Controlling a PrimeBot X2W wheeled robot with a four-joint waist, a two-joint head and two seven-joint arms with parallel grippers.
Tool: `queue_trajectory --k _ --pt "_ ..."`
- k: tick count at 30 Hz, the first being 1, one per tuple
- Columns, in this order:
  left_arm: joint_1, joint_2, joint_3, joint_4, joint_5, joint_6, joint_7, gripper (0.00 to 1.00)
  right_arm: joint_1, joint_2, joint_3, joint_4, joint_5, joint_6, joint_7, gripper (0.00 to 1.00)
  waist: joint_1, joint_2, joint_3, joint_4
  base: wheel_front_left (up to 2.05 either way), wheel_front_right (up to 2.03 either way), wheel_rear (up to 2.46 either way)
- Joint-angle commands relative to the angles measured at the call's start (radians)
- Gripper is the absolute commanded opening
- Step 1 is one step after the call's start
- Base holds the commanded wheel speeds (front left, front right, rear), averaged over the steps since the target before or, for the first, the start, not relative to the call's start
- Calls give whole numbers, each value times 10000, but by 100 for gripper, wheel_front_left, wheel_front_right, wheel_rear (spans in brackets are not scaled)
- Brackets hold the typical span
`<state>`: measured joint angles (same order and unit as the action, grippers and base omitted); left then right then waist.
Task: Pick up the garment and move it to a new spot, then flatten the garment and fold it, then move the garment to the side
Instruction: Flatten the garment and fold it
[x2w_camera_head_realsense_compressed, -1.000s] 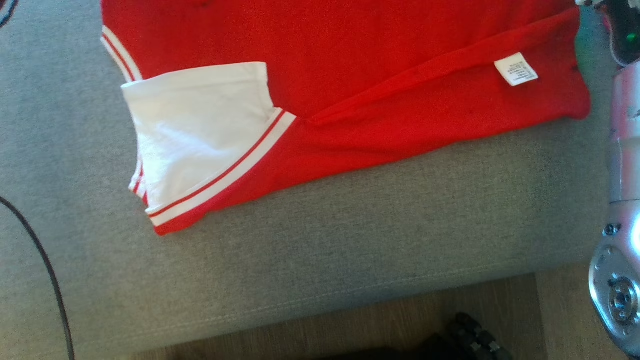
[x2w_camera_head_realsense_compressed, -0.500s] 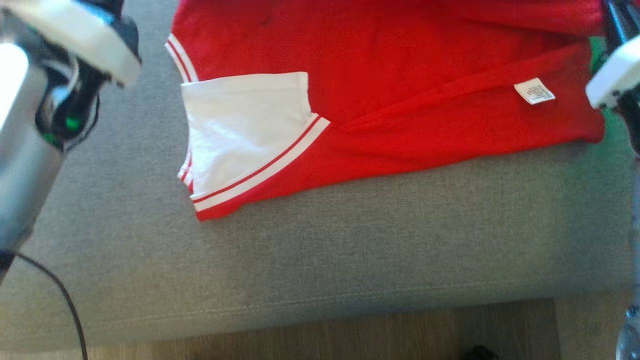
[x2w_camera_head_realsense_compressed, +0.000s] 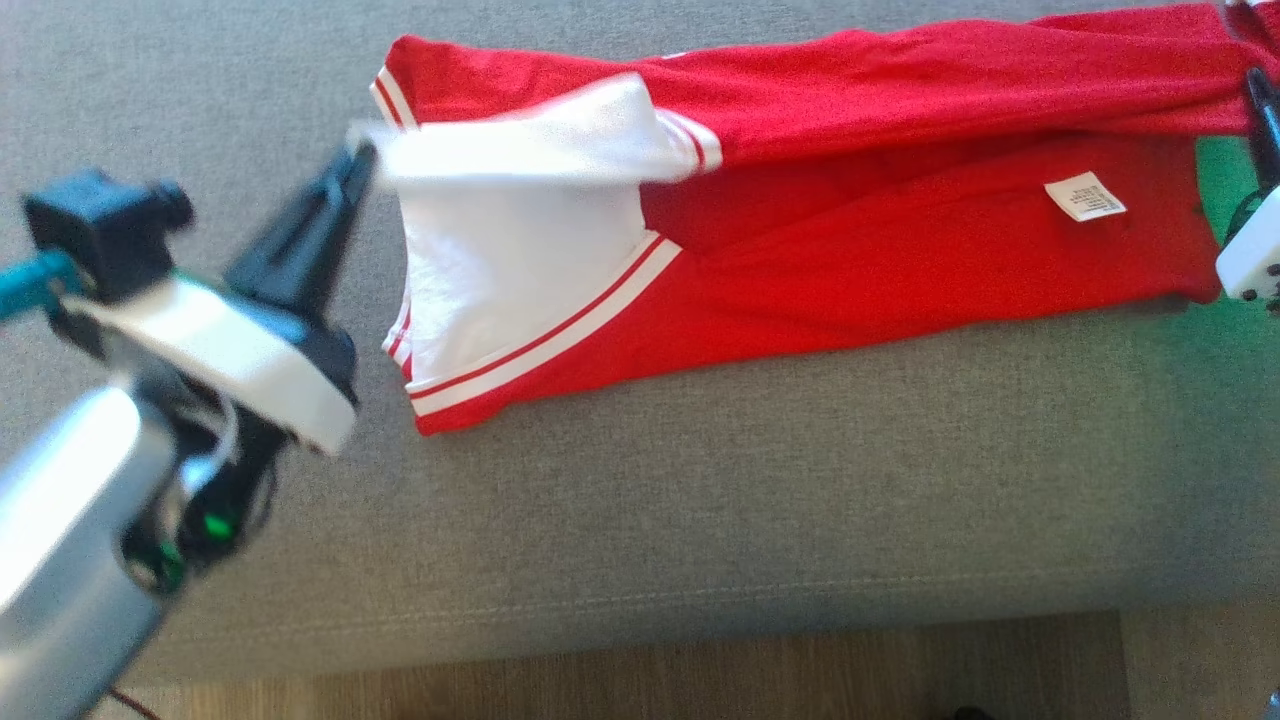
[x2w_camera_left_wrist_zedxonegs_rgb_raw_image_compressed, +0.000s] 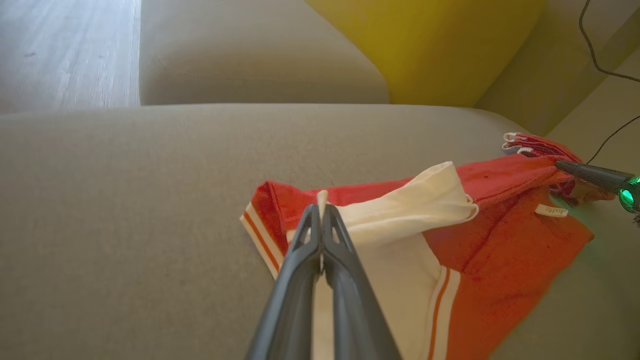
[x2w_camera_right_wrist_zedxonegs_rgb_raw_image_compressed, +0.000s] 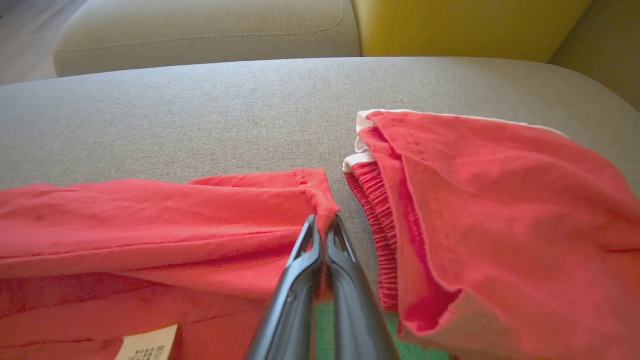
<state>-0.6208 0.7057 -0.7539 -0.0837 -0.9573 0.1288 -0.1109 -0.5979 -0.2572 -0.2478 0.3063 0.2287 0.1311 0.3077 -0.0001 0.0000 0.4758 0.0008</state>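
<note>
- My left claw (x2w_camera_left_wrist_zedxonegs_rgb_raw_image_compressed: 320, 212) is pressed together on the edge of the upper white sleeve (x2w_camera_head_realsense_compressed: 540, 140). I pinch only a thin lip of cloth, so the sleeve hangs from the tips.
- My right claw (x2w_camera_right_wrist_zedxonegs_rgb_raw_image_compressed: 324, 222) is likewise closed, nipping the red hem corner at the other end of the garment (x2w_camera_head_realsense_compressed: 850, 250).
- I hold the two ends so that the far long edge rises as one straight line, lifted clear and doubled toward me.
- The garment lies across the grey cushion (x2w_camera_head_realsense_compressed: 700, 520), stretched left to right. Its near half is flat, with the lower white sleeve (x2w_camera_head_realsense_compressed: 510, 270) and the label (x2w_camera_head_realsense_compressed: 1085, 196) facing up.
- Judging by this, I am in the fold, laying the far half over the near one.
- Next I should bring both claws down evenly toward the near edge. If one leads, the fold will skew.
- The left grip is the risk, because so little cloth is caught that it could slip out.
- Beside my right claw lies a second red bundle (x2w_camera_right_wrist_zedxonegs_rgb_raw_image_compressed: 500, 200). I cannot tell if it is a separate piece.
</note>
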Motion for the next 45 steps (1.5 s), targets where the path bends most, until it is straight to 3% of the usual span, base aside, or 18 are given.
queue_trajectory --k 1,8,9,10,11,12,13,18,21,25,32,37,45 --pt "97 512 469 -483 -132 182 24 0 109 -158 1 -413 -100 -4 97 0 1 0 30 46 0 0 0" --pt "1063 276 177 -642 -321 553 -185 0 353 -112 25 -440 -310 -4 500 0 1 0 110 120 0 0 0" --pt "1120 204 170 -561 -348 577 -246 0 369 -94 24 -434 -327 -4 548 4 1 0 104 121 0 0 0" --pt "1165 142 152 -467 -349 585 -308 42 384 -74 32 -418 -336 -4 598 20 1 0 89 114 0 0 0" --pt "1211 59 142 -357 -372 585 -380 100 387 -50 29 -408 -347 -4 616 46 1 0 63 103 0 0 0" --pt "1274 -42 163 -223 -432 616 -467 100 384 -9 -8 -386 -357 -4 600 85 1 0 19 82 0 0 0" --pt "1400 -210 184 103 -469 682 -661 100 380 107 -105 -370 -373 -4 449 100 1 0 -110 25 0 0 0" --pt "1870 -701 454 499 -498 823 -1235 100 697 524 -158 -609 -181 -4 -12 100 1 0 -650 -106 0 0 0" --pt "2237 -1000 718 528 -104 1133 -1433 100 1095 889 -150 -857 -50 -4 -272 100 1 0 -1023 -191 0 0 0" --pt "2768 -1505 1045 366 1025 1804 -1499 100 1533 1348 -88 -806 -57 -4 -420 100 1 0 -1437 -284 0 0 0" --pt "3715 -2452 1461 -233 3070 2544 -1505 100 1347 1644 -558 71 -191 -4 -396 100 1 0 -1806 -156 0 0 0" --pt "4273 -3141 1422 -403 4018 2532 -1507 100 551 1615 -1135 1164 -642 -4 -105 100 1 0 -1865 110 0 0 0" --pt "4320 -3878 1300 61 4714 1981 -1507 100 -799 1299 -1967 3028 -1792 -4 200 100 1 0 -1723 521 0 0 0"
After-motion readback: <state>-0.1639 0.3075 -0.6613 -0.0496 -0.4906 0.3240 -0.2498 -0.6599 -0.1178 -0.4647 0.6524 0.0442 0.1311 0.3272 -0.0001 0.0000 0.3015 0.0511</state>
